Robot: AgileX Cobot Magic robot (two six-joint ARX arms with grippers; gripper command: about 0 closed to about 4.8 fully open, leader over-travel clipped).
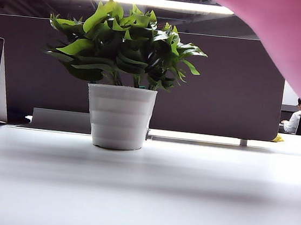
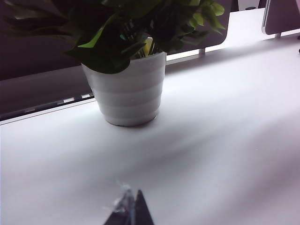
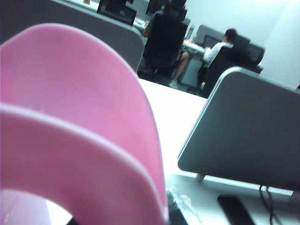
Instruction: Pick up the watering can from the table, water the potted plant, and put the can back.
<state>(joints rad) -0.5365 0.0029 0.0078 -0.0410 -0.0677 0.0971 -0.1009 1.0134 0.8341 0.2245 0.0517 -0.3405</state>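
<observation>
Exterior view shows the broad white matte table [image 1: 183, 203], the large smooth pink plastic watering can [image 1: 289, 36] lifted at upper right, above and beside the bushy green potted plant [image 1: 122, 87]. The right gripper holds the watering can. Near the table, the left gripper's [image 2: 131, 208] tips are pressed together, empty.

the white table [image 1: 183, 203] carries the potted plant [image 1: 120, 114], standing upright on it
</observation>
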